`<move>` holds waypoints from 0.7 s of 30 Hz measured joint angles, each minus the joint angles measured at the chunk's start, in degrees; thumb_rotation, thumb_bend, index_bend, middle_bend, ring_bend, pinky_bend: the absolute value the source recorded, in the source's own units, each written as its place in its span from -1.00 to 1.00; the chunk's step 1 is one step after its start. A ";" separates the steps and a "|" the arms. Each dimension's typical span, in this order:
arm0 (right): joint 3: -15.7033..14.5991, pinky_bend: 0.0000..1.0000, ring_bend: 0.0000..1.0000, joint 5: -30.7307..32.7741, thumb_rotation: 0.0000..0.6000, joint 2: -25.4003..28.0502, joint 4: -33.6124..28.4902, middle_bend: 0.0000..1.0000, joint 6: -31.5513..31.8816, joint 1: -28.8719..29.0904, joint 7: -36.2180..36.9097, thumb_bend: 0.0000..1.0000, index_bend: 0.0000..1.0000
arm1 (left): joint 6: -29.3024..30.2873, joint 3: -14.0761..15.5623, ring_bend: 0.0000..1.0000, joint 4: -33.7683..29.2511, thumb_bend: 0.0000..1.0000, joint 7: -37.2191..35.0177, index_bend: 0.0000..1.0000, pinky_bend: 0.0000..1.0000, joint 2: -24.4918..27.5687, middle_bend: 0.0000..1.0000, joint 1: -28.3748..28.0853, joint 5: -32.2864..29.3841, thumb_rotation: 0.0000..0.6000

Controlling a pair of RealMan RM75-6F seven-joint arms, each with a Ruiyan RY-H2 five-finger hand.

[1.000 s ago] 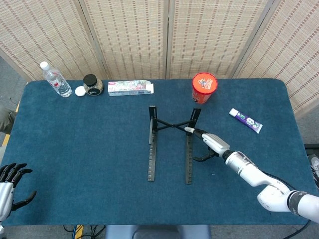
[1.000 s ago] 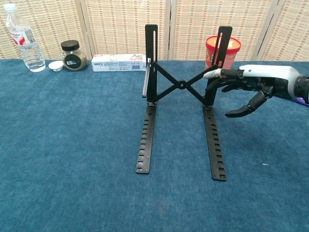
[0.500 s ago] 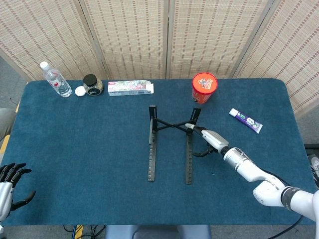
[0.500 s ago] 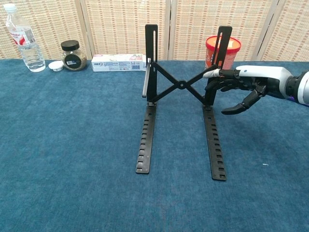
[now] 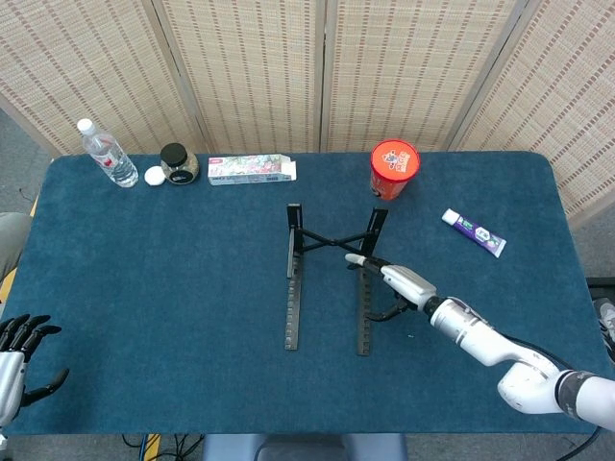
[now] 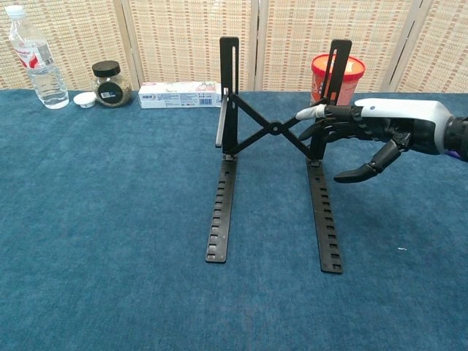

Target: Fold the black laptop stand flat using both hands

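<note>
The black laptop stand point(image 5: 327, 274) point(image 6: 272, 150) stands unfolded mid-table, two slotted base rails flat, two uprights raised and a crossed brace between them. My right hand point(image 5: 399, 286) point(image 6: 365, 130) reaches in from the right, fingers spread and extended over the right rail beside the right upright, a white fingertip past the upright toward the brace; it holds nothing. Whether it touches the stand is unclear. My left hand point(image 5: 17, 351) hangs open at the table's front left corner, far from the stand, seen only in the head view.
Along the back edge stand a water bottle point(image 5: 106, 154), a white cap point(image 5: 154, 176), a dark-lidded jar point(image 5: 178, 163), a flat box point(image 5: 252, 170) and a red cup point(image 5: 394, 168). A toothpaste tube point(image 5: 474, 232) lies at the right. Blue cloth point(image 5: 144, 269) covers the table.
My right hand has slid a little further left across the right upright, its fingertip now nearer the brace. The stand and my left hand have not moved.
</note>
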 measured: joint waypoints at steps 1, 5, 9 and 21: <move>-0.01 -0.84 -0.90 -0.49 1.00 0.13 -0.60 -0.64 0.36 0.22 0.21 -0.71 -1.00 | 0.03 0.01 -0.77 -0.12 -0.66 0.12 -0.42 -0.85 0.04 -0.62 0.00 0.06 1.00; 0.49 -0.84 -0.90 -1.76 1.00 -0.30 -2.15 -0.64 1.42 1.64 1.55 -0.71 -1.00 | 0.21 0.10 -0.77 -0.54 -0.66 0.46 -0.42 -0.85 0.26 -0.62 0.11 0.19 1.00; 1.92 -0.84 -0.90 -2.13 1.00 -2.03 -2.46 -0.64 1.76 3.51 1.97 -0.71 -1.00 | 0.60 0.22 -0.77 -1.01 -0.66 0.76 -0.42 -0.85 0.54 -0.62 0.34 0.42 1.00; 5.29 -0.84 -0.90 -0.68 1.00 -5.80 -1.97 -0.64 1.44 7.74 2.72 -0.71 -1.00 | 1.70 0.53 -0.77 -2.03 -0.66 1.06 -0.42 -0.85 1.45 -0.62 1.33 0.48 1.00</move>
